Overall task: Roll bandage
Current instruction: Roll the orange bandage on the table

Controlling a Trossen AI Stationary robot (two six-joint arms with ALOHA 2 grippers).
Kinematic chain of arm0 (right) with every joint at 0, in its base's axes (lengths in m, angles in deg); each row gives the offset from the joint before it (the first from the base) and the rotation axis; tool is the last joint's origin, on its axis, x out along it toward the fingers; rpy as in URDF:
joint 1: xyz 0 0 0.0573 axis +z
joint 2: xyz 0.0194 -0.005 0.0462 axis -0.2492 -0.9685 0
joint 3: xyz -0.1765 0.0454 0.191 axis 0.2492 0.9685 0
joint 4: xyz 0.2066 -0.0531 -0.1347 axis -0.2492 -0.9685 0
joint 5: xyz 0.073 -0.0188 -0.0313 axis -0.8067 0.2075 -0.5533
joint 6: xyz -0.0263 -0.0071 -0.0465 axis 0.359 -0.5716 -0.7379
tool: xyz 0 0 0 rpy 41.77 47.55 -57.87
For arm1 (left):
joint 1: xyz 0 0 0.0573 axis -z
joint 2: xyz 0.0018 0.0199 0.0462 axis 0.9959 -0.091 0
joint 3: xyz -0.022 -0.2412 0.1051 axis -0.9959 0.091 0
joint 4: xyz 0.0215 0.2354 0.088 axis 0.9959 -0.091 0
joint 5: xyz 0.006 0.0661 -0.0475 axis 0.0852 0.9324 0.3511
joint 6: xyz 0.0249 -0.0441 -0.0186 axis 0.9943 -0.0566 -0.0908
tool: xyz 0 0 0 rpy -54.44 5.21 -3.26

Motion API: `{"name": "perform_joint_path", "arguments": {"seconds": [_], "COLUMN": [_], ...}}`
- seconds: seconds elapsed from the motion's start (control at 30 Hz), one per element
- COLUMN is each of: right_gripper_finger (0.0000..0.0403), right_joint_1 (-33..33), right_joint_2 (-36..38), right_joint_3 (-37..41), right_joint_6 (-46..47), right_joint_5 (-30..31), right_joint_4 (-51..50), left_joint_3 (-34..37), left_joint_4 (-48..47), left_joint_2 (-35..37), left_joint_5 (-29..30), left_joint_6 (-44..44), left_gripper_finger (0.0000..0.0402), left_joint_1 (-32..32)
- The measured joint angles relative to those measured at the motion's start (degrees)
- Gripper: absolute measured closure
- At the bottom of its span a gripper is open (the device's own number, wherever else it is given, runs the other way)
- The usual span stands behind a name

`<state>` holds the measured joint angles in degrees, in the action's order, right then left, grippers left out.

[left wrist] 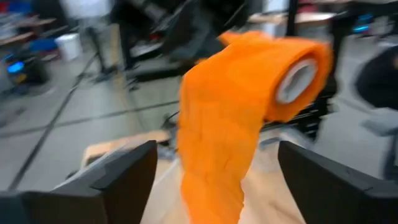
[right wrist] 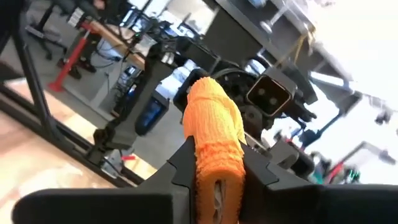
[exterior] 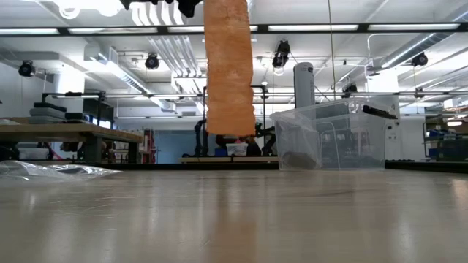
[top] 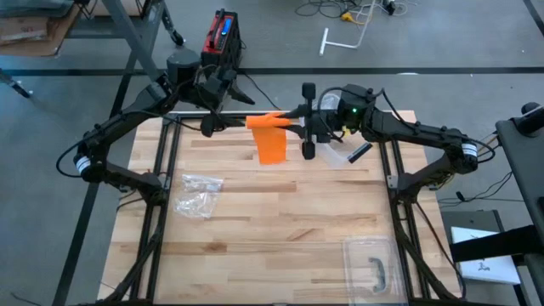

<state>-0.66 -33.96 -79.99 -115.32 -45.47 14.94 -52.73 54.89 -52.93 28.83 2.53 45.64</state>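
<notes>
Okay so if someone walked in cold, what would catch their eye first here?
The orange bandage, held up over the table's far edge with its loose tail hanging down. The right pincer is shut on the roll, while the left pincer stands open just in front of it. Below, a crumpled plastic bag lies on the wooden table.

The hanging bandage (top: 272, 146) blocks the far centre — plastic bag (top: 198, 194) left, clear container (top: 371, 265) near right.

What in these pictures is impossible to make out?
- Low view: the top of the hanging orange bandage and both hands, cut off by the upper edge.
- High view: the dark object in the clear tray, too small to identify.
- Left wrist view: the room behind the bandage roll, blurred.
</notes>
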Motion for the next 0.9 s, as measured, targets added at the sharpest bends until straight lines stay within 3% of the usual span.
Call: {"name": "perform_joint_path", "arguments": {"seconds": [0.13,0.5,0.9], "right_gripper_finger": [0.0340,0.0346,0.0341], "right_joint_1": [-0.07,-0.20,-0.17], "right_joint_2": [0.00,0.00,0.00], "right_joint_3": [0.02,0.13,0.35], "right_joint_6": [-7.46,-22.82,-34.97], "right_joint_5": [-3.13,-4.59,-1.87], "right_joint_4": [0.37,-1.24,-4.52], "left_joint_3": [0.00,0.00,0.00], "left_joint_4": [1.33,1.11,-0.56], "left_joint_2": [-1.18,-4.79,-4.54], "left_joint_5": [-7.36,-16.03,-16.11], "left_joint_6": [0.01,1.39,-0.47], "left_gripper_finger": [0.0055,0.0045,0.0044], "left_joint_1": [0.93,5.82,7.26]}}
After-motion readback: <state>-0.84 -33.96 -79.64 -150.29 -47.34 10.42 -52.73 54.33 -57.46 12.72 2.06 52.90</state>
